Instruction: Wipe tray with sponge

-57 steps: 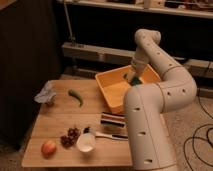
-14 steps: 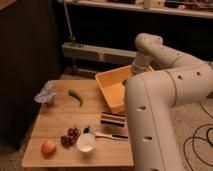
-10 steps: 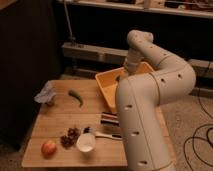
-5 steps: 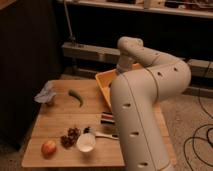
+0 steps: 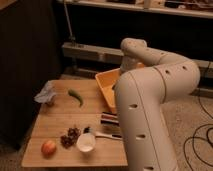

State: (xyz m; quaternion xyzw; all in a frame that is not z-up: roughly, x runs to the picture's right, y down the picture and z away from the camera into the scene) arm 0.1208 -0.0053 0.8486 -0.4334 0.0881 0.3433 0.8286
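Evidently the gripper was hidden behind the white arm (image 5: 150, 100), above the yellow-orange rectangular plastic tray (image 5: 105, 84) at the wooden tabletop's (image 5: 60, 112) far right edge; its state could not be told; the sponge was unseen, presumably beneath it.

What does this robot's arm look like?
The arm is thick, smooth and cream-white: rounded tubular segments with bulging joints and small dark oval holes in the shell. No cables show on it. The gripper is out of sight behind the arm, near the yellow tray.
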